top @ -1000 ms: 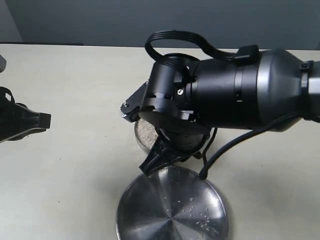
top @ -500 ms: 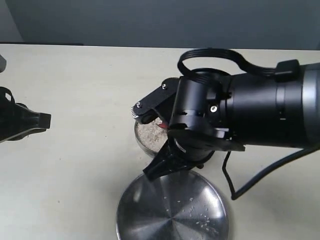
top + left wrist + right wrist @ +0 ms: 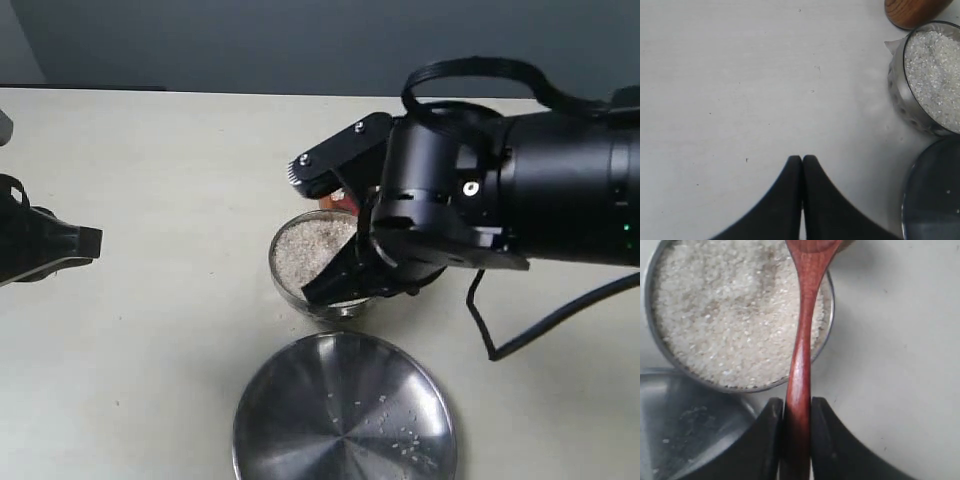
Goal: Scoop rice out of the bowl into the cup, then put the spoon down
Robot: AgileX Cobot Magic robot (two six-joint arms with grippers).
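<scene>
Gripping the wooden spoon (image 3: pixel 801 340) by its slim handle, the right gripper (image 3: pixel 797 407) had its jaws clamped on the wood and hung over the small steel bowl (image 3: pixel 740 388). The handle crossed the bowl's rim above the rice (image 3: pixel 725 310), a white mass that filled the bowl nearly to the brim. The spoon's oval end was cut off by the edge of the wrist view, so whether it carried grains could not be told.

The wooden cup (image 3: pixel 914 11) stood just beside the bowl, on the side away from the flat steel plate (image 3: pixel 345 415). Only the cup's outer wall showed, so any rice inside it was hidden. A few stray grains lay on the plate.

The left gripper (image 3: pixel 801 161) sat well apart over the bare table (image 3: pixel 740 75), its jaws pressed together on nothing.

Judging by this, the scooping was in hand. No delivery into the cup could be confirmed, and the spoon had not yet been set down.
</scene>
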